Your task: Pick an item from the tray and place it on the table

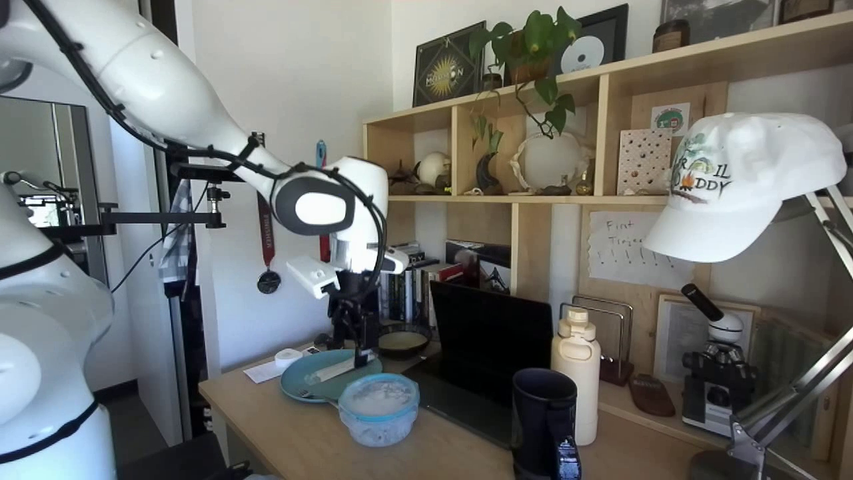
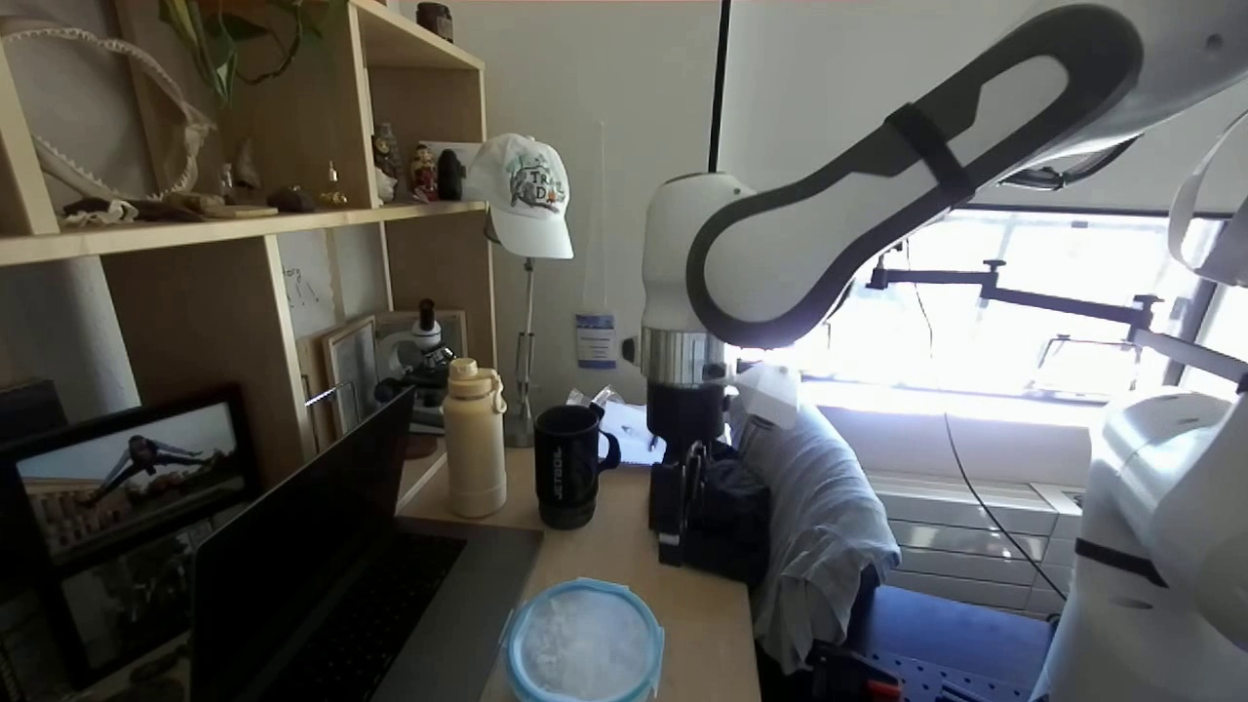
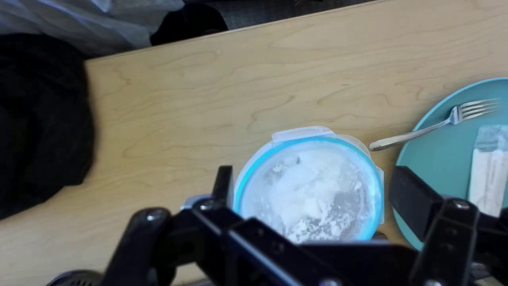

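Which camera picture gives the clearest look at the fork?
The wrist view: it looks down on the whole fork, large and unblocked, its handle jutting past the rim of the plate. In an exterior view it looks tiny beside the lidded container; no other view shows it.

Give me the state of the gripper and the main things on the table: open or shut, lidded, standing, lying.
Gripper, open, nothing held.
Blue-rimmed container, upright on the table, lid on.
Teal plate, lying flat on the table.
Fork, tines over the plate, handle jutting past its rim.
White packet, lying on the plate.
Laptop, open, screen dark.
Cream bottle, standing upright, lid on.
Black mug, standing upright; contents hidden.
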`<state>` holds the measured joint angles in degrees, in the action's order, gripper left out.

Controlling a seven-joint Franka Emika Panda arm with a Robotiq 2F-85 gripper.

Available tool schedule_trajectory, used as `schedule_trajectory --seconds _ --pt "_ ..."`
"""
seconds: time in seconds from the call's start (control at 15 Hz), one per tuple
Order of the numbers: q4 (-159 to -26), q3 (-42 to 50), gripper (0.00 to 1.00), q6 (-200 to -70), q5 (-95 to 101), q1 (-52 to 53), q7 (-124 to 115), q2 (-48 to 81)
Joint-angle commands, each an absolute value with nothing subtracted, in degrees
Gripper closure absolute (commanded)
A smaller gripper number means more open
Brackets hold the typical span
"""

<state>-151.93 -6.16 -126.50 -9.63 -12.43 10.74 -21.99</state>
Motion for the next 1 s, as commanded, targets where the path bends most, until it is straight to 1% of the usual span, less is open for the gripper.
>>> schedule_trajectory --seconds 0.0,0.27,0.33,0.93 --pt "-143.9 -1.5 0.00 -113.8 -3.6 -7.8 9.1 -26.5" --pt "-137.1 1.7 0.00 -107.8 -3.2 -4.4 11.0 -26.1" --pt "-139.6 1.9 0.00 -110.3 -3.5 -4.1 10.1 -27.0" --pt "-138.2 2.5 0.00 -109.4 -3.6 -3.5 10.3 -26.4"
